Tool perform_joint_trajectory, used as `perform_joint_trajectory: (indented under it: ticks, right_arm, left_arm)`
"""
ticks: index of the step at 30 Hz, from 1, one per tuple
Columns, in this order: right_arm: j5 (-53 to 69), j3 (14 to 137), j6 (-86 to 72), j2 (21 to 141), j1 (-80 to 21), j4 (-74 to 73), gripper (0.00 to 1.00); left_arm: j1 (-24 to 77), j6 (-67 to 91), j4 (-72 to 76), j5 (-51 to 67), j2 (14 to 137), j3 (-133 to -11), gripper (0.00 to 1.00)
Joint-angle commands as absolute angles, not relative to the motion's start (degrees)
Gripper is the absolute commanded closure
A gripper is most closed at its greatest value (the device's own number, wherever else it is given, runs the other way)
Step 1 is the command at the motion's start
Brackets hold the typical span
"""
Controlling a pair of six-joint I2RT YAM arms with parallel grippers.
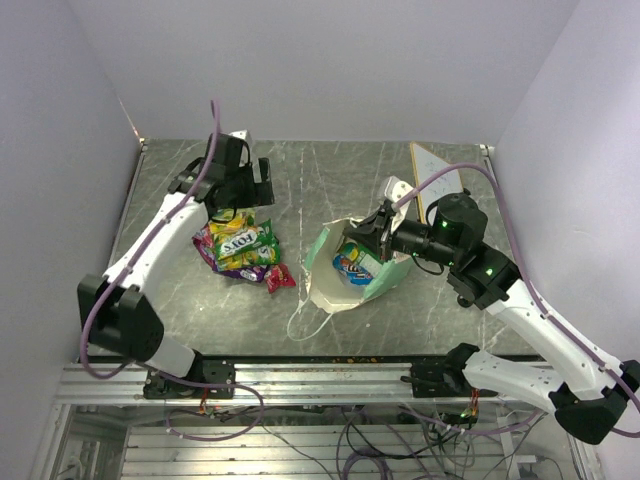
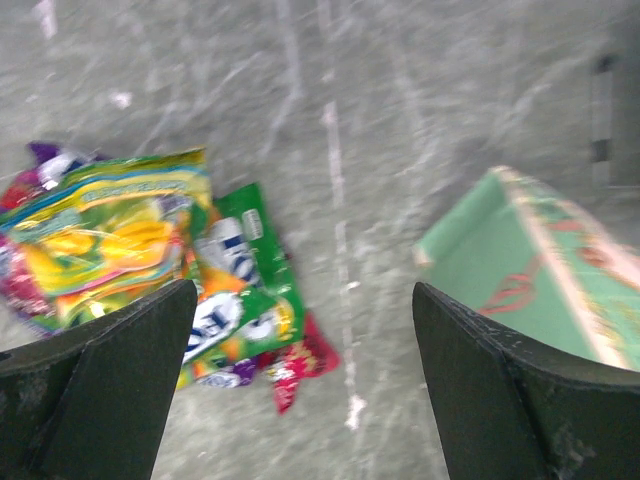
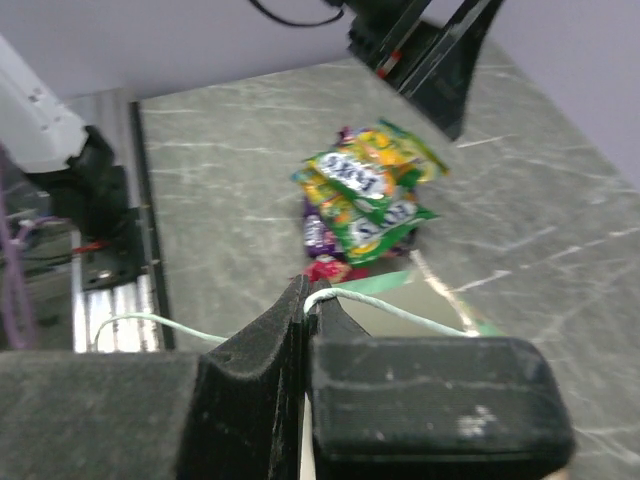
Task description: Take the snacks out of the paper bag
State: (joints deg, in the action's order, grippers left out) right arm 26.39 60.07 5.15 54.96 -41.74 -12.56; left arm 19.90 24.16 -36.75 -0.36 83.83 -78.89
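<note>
**Bag held by a string handle, snacks heaped alongside**

Small mint-green paper bag [image 1: 322,245] held upright by one handle, open at the top, right of centre, cream inside facing up. Jaws of the right gripper [image 3: 305,296] closed tight on one of the bag's string handles, the thin pale cord pinched between the black fingers. Blue, green and yellow packaging visible inside the bag. White string handle [image 1: 303,322] trailing from the bag's near corner toward the table's near edge. Heap of shiny snack packets [image 1: 240,248], green, yellow, purple and red, on the table left of the bag, near it but apart. Left gripper [image 2: 305,300] hovering above the heap's far side, jaws wide apart, nothing between them. White rectangular board [image 1: 437,168] near the far right corner.
</note>
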Motion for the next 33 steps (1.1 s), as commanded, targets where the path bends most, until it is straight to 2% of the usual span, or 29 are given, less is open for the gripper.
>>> perform_joint_trajectory:
  ticks: [1, 5, 10, 13, 15, 18, 21, 23, 25, 26, 33]
  right_arm:
    - [35.23, 58.1, -2.85, 55.35, -41.93, -5.99, 1.0]
    - [29.39, 59.42, 0.17, 54.81, -41.93, -9.5, 1.0]
    - [30.8, 59.76, -0.14, 55.45, -42.06, -10.61, 1.0]
    - [32.43, 57.91, -2.15, 54.34, -42.02, -6.45, 1.0]
    - [33.97, 57.67, -3.38, 53.7, -42.02, -4.2, 1.0]
    - [34.49, 56.14, -4.58, 53.4, -42.01, -3.08, 1.0]
    - [33.89, 55.33, -5.56, 52.51, -42.06, -1.73, 1.0]
    - [33.57, 55.03, -5.85, 51.97, -42.05, -0.78, 1.0]
    - [32.96, 55.25, -5.91, 51.79, -42.01, -0.65, 1.0]
    - [32.76, 55.41, -5.68, 51.85, -42.01, -0.89, 1.0]
    - [30.96, 55.7, -4.71, 50.65, -42.09, -1.31, 1.0]
  left_arm:
    - [19.93, 30.81, -22.9, 12.85, 75.03, -70.78, 0.04]
    - [23.2, 30.06, -15.0, 14.79, 64.99, -60.77, 0.04]
    - [29.88, 33.2, -5.46, 10.81, 49.29, -47.24, 0.04]
    - [36.58, 33.98, -4.03, 7.13, 45.69, -43.56, 0.15]
    - [44.09, 33.39, -6.34, 1.95, 45.68, -44.26, 0.19]
    - [53.46, 32.94, -4.07, -6.01, 45.64, -44.26, 0.21]
    - [62.4, 31.67, -0.05, -13.97, 48.15, -43.97, 0.3]
    - [69.58, 29.08, 2.81, -20.5, 50.29, -43.42, 0.39]
    - [76.45, 26.41, 7.32, -27.03, 52.67, -41.77, 0.57]
    - [78.8, 25.01, 10.14, -28.85, 54.18, -40.99, 0.63]
    - [81.46, 18.63, 23.89, -33.73, 68.57, -39.88, 0.74]
